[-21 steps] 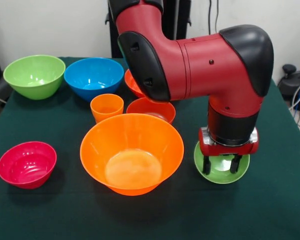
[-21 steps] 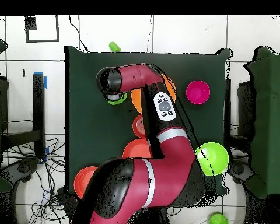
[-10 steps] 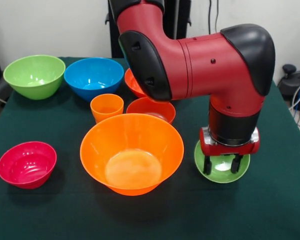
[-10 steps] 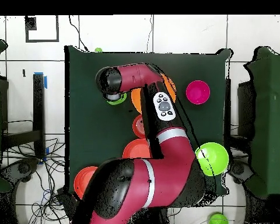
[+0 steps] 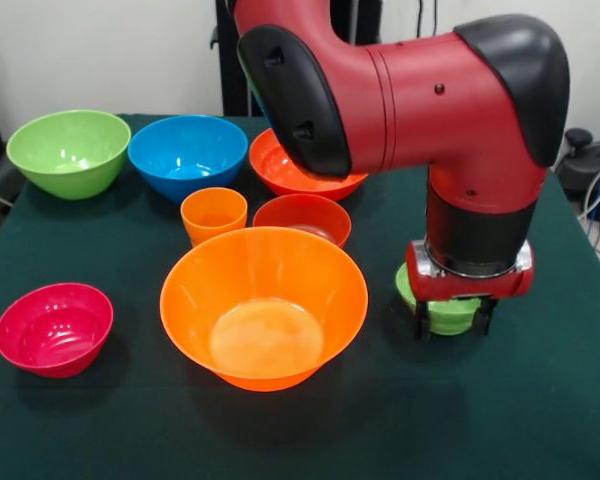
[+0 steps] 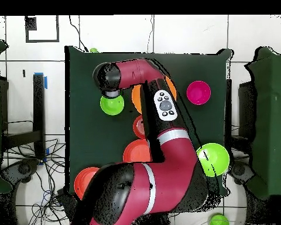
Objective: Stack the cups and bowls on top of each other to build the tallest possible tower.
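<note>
My gripper (image 5: 452, 332) hangs low at the table's right with its two fingers apart. The small green bowl (image 5: 442, 308) shows just behind and between them, its top hidden by the gripper body. From overhead this green bowl (image 6: 112, 104) lies uncovered beside the arm's wrist (image 6: 108, 79). The largest orange bowl (image 5: 264, 300) stands to the left of the gripper, mid-table. Behind it are the orange cup (image 5: 213, 213) and a small red-orange bowl (image 5: 302, 218). No tower stands on the table.
A wider red-orange bowl (image 5: 285, 168) sits partly under the arm. A blue bowl (image 5: 187, 155) and a large green bowl (image 5: 68, 150) stand at the far left. A pink bowl (image 5: 53, 328) is at the near left.
The arm has risen slightly and shifted towards the table's front edge. The small green bowl now shows further back behind the fingers and lies uncovered in the overhead view.
</note>
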`<action>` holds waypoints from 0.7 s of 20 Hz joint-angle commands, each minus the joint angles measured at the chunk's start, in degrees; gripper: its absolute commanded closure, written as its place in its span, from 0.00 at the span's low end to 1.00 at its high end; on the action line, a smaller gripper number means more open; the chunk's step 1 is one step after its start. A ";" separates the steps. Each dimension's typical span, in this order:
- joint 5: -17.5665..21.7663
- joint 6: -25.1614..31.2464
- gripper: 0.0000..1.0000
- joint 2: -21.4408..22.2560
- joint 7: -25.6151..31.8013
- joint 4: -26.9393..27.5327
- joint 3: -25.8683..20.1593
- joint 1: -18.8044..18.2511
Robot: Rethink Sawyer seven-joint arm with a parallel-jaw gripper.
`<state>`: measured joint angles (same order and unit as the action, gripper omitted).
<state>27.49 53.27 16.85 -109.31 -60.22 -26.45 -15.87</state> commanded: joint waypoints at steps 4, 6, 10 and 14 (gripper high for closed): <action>1.09 12.66 0.00 4.26 17.65 3.16 -3.11 0.58; 0.97 12.22 0.00 4.68 15.66 2.12 -2.91 0.89; -1.25 12.51 0.00 5.82 9.27 -2.37 -2.40 1.64; -4.20 13.35 0.00 11.16 1.26 -9.84 -0.03 3.30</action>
<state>25.07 61.31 23.28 -109.14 -60.82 -26.46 -15.31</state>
